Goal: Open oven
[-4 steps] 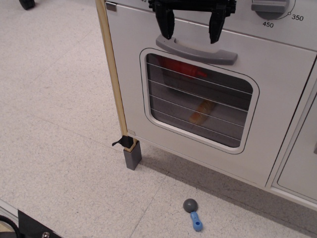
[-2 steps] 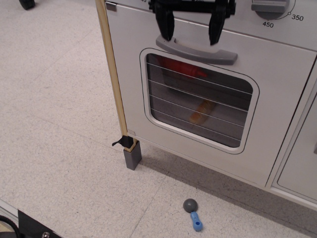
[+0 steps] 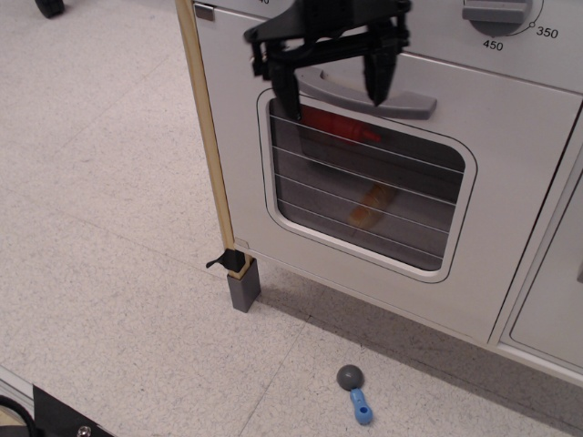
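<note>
The white toy oven point(image 3: 510, 164) stands with its door shut. The door has a grey bar handle point(image 3: 410, 102) above a rounded window point(image 3: 364, 187) crossed by thin lines; red and orange items show dimly inside. My black gripper point(image 3: 332, 91) is open and tilted, in front of the left half of the handle. Its left finger point(image 3: 286, 96) hangs over the window's top left corner and its right finger point(image 3: 379, 80) lies over the middle of the handle. I cannot tell if the fingers touch the handle. A grey dial point(image 3: 499, 11) sits at the upper right.
A plain white cabinet door point(image 3: 556, 300) is to the right of the oven. A wooden edge strip point(image 3: 208, 137) runs down the oven's left side to a grey foot point(image 3: 244, 284). A small grey and blue toy point(image 3: 355, 391) lies on the speckled floor in front.
The gripper has dropped lower and shifted left, tilting so its left finger now reaches below the handle. The oven door has not moved.
</note>
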Controlling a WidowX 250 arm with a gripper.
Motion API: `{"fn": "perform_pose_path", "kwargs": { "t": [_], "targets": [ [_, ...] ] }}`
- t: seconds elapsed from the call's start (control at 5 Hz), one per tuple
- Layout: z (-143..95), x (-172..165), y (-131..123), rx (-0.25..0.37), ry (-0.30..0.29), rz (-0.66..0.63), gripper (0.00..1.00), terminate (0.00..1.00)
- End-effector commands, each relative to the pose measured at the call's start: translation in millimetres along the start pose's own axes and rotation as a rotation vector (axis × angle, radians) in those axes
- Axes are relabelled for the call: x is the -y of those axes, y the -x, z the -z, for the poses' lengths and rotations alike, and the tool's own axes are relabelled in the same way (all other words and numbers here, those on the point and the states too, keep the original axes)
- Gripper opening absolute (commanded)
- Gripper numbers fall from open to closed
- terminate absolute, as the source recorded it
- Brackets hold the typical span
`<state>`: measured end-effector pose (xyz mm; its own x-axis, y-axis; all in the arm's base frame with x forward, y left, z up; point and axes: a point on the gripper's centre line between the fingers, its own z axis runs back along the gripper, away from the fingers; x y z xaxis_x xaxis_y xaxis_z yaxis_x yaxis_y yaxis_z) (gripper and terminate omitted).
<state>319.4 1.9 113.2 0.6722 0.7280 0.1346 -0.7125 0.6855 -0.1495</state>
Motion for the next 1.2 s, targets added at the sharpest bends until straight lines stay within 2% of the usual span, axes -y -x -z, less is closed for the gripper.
{"fn": "perform_pose_path", "kwargs": {
  "t": [0.0,0.2,0.4,0.8,1.0],
  "targets": [
    [-2.2,12.1,-27.5,0.108,0.099,-0.484,1.0,0.0],
    [6.5,17.1,-35.9,0.113,0.125,-0.681,1.0,0.0],
    [15.7,18.4,-35.7,0.087,0.141,-0.789,1.0,0.0],
    [33.3,22.5,-30.8,0.101,0.181,-0.834,1.0,0.0],
    [40.6,23.1,-29.2,0.065,0.152,-0.867,1.0,0.0]
  ]
}}
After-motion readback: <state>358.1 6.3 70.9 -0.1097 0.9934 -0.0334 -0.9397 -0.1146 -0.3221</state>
